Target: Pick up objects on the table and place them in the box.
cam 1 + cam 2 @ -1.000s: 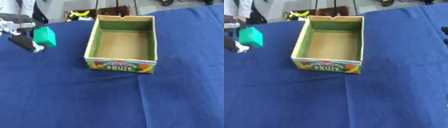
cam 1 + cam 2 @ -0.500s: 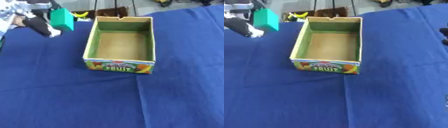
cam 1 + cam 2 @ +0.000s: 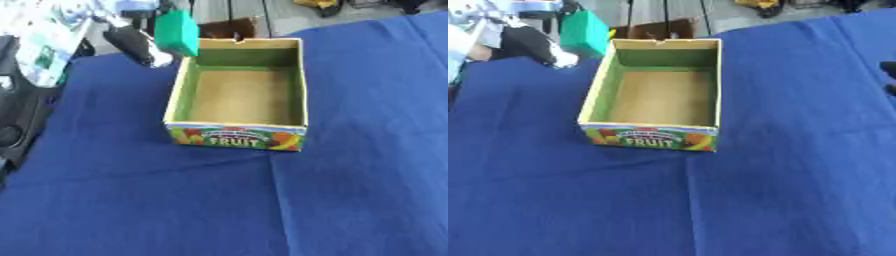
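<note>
Blue cloth covers the counter (image 3: 131, 200) from edge to edge. On it stands the cardboard box (image 3: 238, 95), open at the top, green inside its walls and brown on its floor, with a fruit label on the near wall; I see nothing in it. It looks about as wide as it is long.

My left hand (image 3: 131, 37) is raised at the far left corner of the box, and its fingers (image 3: 149, 50) are wrapped on a green block (image 3: 178, 31). The block hangs in the air right at the far left rim, partly over the corner, not yet over the middle of the opening. I judge that the coming move turns on this offset: the open floor lies to the right of the block and toward me.

The block looks solid, plain green, flat-faced, tilted in the grasp.

A dark shape at the right edge of the right eye view may be my right hand (image 3: 888, 75); I cannot tell how its fingers stand.
</note>
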Motion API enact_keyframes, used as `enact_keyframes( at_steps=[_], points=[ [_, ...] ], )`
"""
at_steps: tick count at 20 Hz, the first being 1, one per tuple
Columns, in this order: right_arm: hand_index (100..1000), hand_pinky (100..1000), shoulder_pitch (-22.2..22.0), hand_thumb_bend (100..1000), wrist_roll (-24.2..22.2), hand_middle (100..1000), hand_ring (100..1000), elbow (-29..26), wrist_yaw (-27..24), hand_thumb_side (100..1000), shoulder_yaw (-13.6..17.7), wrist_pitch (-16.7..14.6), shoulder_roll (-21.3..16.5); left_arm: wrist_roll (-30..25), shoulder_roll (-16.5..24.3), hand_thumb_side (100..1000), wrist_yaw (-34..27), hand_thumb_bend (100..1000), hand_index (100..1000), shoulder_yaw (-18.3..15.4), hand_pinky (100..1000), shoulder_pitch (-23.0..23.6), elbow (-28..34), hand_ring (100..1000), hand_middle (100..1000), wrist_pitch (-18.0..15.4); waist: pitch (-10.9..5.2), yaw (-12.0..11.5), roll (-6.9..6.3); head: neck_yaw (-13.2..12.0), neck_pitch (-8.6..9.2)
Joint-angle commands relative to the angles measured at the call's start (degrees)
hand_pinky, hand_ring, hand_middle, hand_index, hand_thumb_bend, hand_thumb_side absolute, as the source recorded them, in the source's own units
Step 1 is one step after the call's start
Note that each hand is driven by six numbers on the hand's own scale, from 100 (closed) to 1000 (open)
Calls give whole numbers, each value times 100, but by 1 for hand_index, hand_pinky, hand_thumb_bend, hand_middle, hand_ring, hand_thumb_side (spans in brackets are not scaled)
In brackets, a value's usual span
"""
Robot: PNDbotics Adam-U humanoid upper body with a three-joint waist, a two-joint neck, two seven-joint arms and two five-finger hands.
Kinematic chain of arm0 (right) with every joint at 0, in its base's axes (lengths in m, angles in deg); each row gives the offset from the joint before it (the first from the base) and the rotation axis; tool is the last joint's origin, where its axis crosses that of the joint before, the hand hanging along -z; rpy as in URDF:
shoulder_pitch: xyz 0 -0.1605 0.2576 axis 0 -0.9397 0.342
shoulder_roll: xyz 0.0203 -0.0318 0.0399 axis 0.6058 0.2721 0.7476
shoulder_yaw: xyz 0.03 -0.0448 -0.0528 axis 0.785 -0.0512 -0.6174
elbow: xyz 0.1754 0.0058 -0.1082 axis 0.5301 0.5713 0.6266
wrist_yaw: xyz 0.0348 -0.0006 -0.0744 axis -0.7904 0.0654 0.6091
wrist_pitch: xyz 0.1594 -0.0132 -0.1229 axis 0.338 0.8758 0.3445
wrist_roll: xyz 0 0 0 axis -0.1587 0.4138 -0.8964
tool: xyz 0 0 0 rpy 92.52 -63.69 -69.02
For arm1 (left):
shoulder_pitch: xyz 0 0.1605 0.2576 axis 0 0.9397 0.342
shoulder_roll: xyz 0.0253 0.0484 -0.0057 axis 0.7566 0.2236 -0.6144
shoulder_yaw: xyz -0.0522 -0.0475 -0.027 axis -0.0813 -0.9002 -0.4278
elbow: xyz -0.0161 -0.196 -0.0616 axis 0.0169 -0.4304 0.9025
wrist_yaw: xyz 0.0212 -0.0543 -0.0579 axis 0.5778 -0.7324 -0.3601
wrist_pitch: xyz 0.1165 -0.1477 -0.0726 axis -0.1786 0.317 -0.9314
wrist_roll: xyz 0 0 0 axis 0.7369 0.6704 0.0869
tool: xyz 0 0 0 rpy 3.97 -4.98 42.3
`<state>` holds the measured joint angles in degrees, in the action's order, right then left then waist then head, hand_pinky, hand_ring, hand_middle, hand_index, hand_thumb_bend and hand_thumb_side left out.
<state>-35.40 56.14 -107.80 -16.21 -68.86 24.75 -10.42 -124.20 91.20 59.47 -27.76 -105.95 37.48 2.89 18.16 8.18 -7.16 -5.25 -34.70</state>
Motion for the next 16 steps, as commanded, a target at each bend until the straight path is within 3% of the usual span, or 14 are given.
enact_keyframes(
  at_steps=[1, 9, 16],
  points=[
    [907, 863, 92, 100, -38, 772, 894, -81, -61, 1000, -10, -14, -112, 140, -176, 460, 157, 100, 817, 31, 571, -253, -270, 641, 705, -47, -111, 32, 23, -42, 27],
    [907, 863, 158, 100, -67, 772, 894, -101, -83, 1000, -33, -18, -101, 566, -530, 465, 561, 100, 815, 144, 555, -365, -893, 636, 702, -220, -31, 164, -8, -70, -113],
    [908, 864, 218, 100, -88, 771, 895, -115, -100, 1000, -50, -18, -88, 839, -805, 473, 878, 100, 809, 147, 545, -389, -1437, 630, 695, -280, 58, 283, -33, -163, -35]
  ],
)
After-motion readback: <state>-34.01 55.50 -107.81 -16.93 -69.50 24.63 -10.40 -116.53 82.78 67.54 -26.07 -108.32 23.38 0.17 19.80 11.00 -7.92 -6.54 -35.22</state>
